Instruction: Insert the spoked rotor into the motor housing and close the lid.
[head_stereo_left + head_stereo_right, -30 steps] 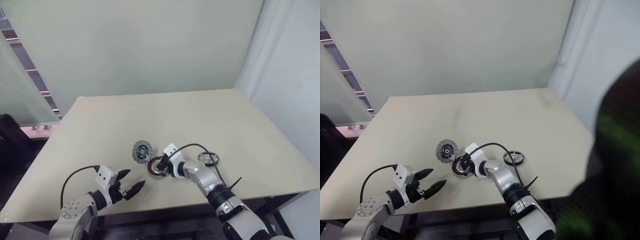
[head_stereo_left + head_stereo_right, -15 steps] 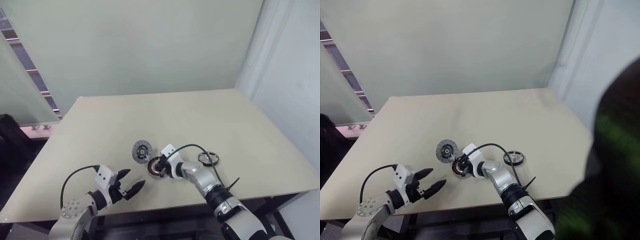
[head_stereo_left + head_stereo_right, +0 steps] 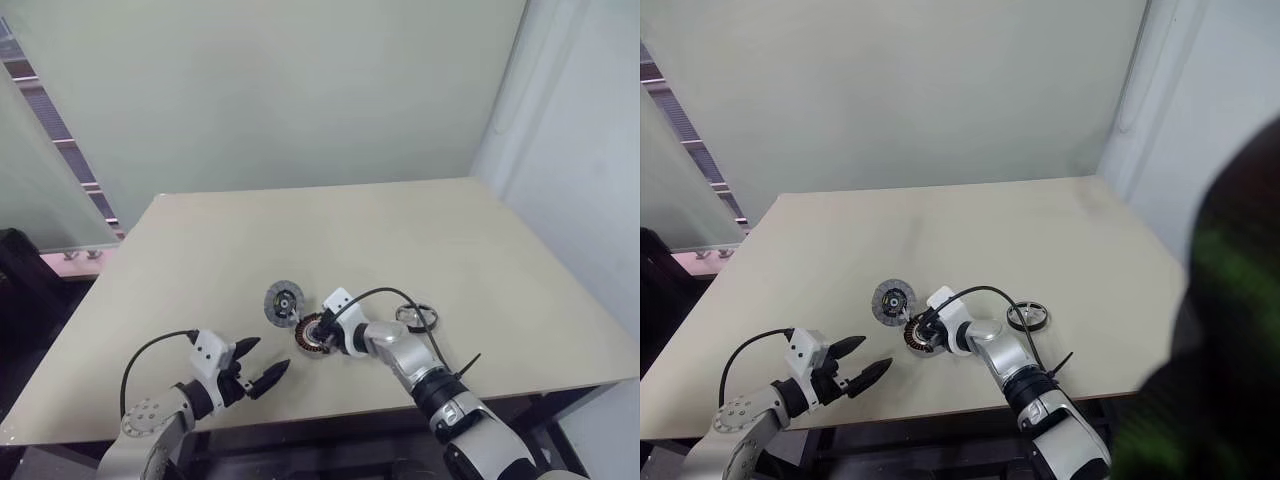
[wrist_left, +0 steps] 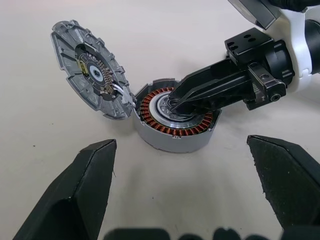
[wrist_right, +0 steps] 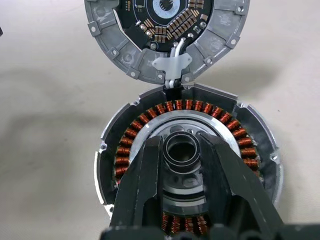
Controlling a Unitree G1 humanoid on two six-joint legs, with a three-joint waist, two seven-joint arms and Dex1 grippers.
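The spoked rotor (image 3: 417,318) lies flat on the table (image 3: 400,230), to the right of the motor housing (image 4: 172,122) and apart from it, just past the right forearm. It looks like thin dark metal, light and rigid, with open spokes; I'd take it by the rim from above, or pinch across one spoke, since a flat wheel on a smooth top will likely skate if nudged sideways. From where I stand it is small, so I can't make out its hub.

The housing sits near the front middle of the table, a heavy-looking stiff thing with copper windings ringing a silvery centre; those windings are the delicate part, best left untouched. The lid (image 4: 90,70) is joined to the housing's far-left edge by a small bracket and wires and is swung open, its circuit side showing.

The right gripper (image 5: 182,152) reaches over the housing from the right, angled down, its two black fingers drawn in close around the small dark ring at the housing's centre hub. The left gripper (image 3: 262,372) hovers low over the table in front and to the left of the housing, pointing toward it, fingers spread fully wide and holding nothing.
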